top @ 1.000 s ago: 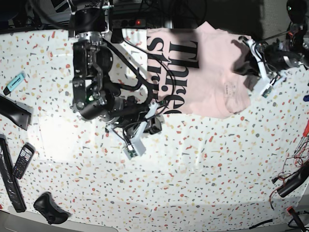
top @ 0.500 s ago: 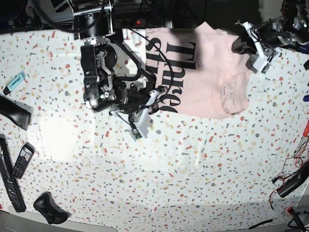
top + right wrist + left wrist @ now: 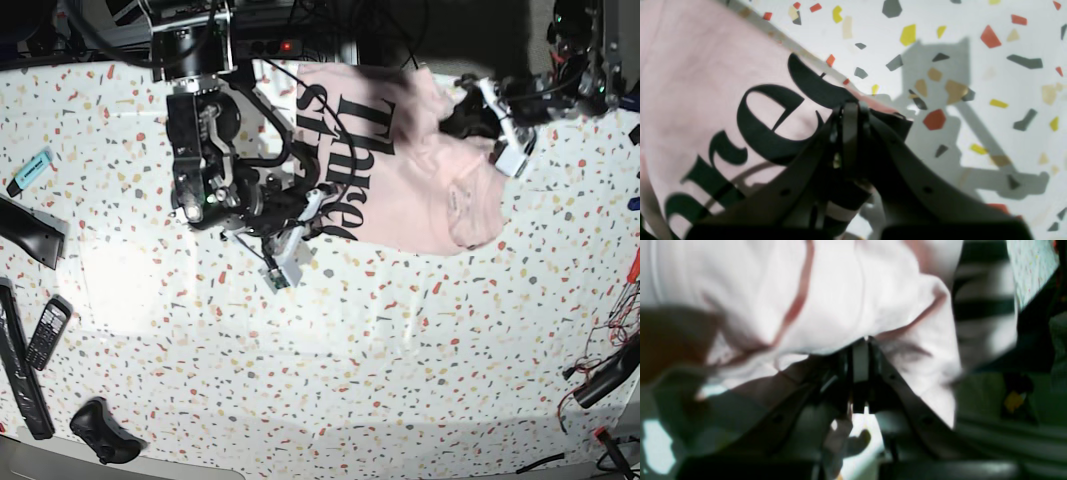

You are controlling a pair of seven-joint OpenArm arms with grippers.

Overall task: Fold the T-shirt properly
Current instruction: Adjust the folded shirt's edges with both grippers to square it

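Observation:
The pale pink T-shirt [image 3: 420, 170] lies bunched at the table's far middle, with its black serif lettering [image 3: 350, 140] facing up on the left part. My right gripper [image 3: 318, 208] is shut on the shirt's near-left edge; the right wrist view shows its closed tips [image 3: 850, 106] pinching the printed fabric [image 3: 723, 110] above the table. My left gripper [image 3: 458, 118] is shut on the shirt's far-right edge and holds it raised. In the left wrist view its closed tips [image 3: 860, 341] grip blurred pink cloth [image 3: 840, 290].
A speckled white table [image 3: 400, 350] runs toward the camera. A teal marker [image 3: 30, 170], a black bar [image 3: 25, 230], a phone [image 3: 47, 332] and a black controller [image 3: 100, 430] lie at the left edge. Cables [image 3: 610, 370] lie at the right edge.
My left gripper has moved leftward over the table with the shirt's right edge, bunching that side inward. My right gripper came down toward the table a second ago and has since held still.

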